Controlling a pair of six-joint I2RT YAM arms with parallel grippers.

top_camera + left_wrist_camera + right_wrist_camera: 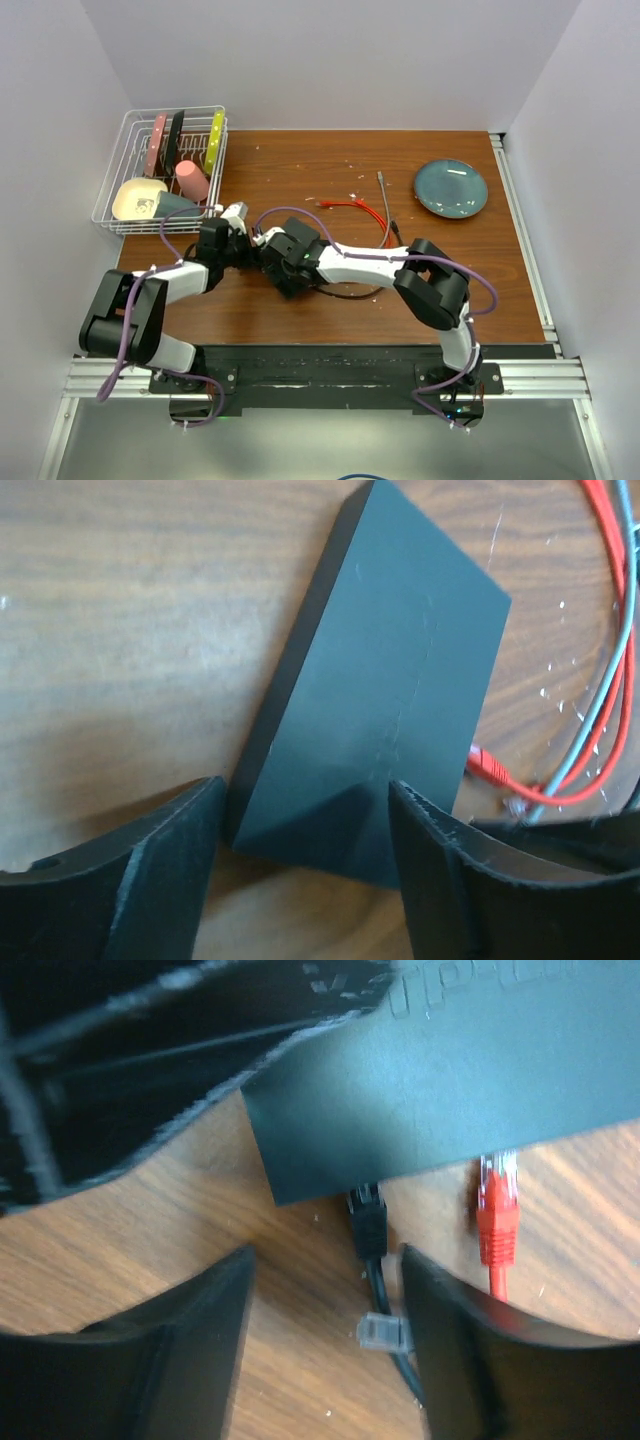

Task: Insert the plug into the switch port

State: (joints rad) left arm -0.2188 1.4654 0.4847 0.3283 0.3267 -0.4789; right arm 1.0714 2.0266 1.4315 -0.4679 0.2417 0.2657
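Brown wood-grain desk [330, 160] fills the overhead view, with a glazed blue-grey plate [451, 188] at the far right and a wire rack [120, 175] of dishes at the far left. The left arm [180, 280] and right arm [360, 265] meet left of centre and hide the box beneath them.

From the left wrist, the black box [390, 680] is a flat, matte, hard-edged slab, rigid and probably light enough to skid on the smooth wood. The left fingers [150, 880] stand spread on either side of its near corner and clamp nothing. A limp red cable [600, 630] and a grey cable [610, 710] loop just beside it.

From the right wrist, the black plug [367, 1215] sits against the box's lower edge, a red plug [497, 1210] close beside it. The switch port is hidden under that edge, so I cannot tell whether the plug is fully home. The right fingers [150, 1360] are wide apart and empty, the black cable [385, 1290] running between them. The plug is small, stiff plastic on a floppy lead, best pinched on its flat sides just behind the nose, with the box braced.
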